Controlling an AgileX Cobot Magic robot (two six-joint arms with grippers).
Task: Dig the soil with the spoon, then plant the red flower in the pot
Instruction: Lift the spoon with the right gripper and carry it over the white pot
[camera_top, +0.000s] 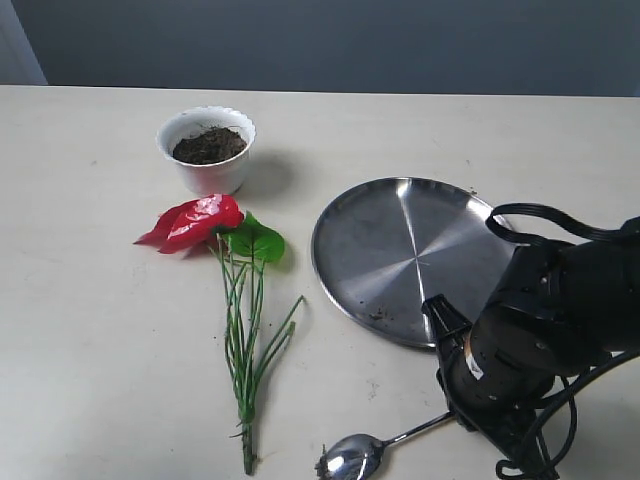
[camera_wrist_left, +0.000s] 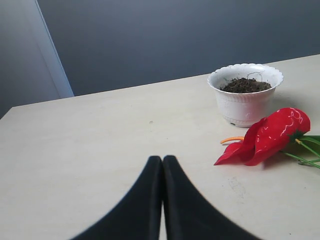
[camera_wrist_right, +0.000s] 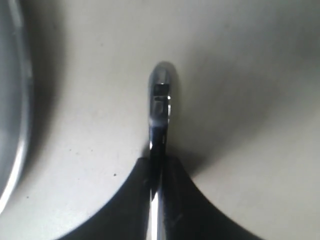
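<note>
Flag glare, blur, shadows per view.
Exterior view: radial glare streaks on the steel plate, soft shadow right of the pot. Left wrist view: sharp, with small specular spots on the red flower. Right wrist view: spoon close and out of focus, with dark shadow beside it.

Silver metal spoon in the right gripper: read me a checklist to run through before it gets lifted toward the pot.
1. Grip: right gripper is shut on the silver metal spoon by its handle: ok.
2. Spoon off the table: not yet.
3. Target: small white scalloped pot stands upright with dark brown soil in it: ok.
4. Glossy red flower lies flat beside the pot, out of the soil: ok.
5. Left gripper is shut and empty: ok.
6. Round steel plate sits beside the spoon, not under it: ok.
</note>
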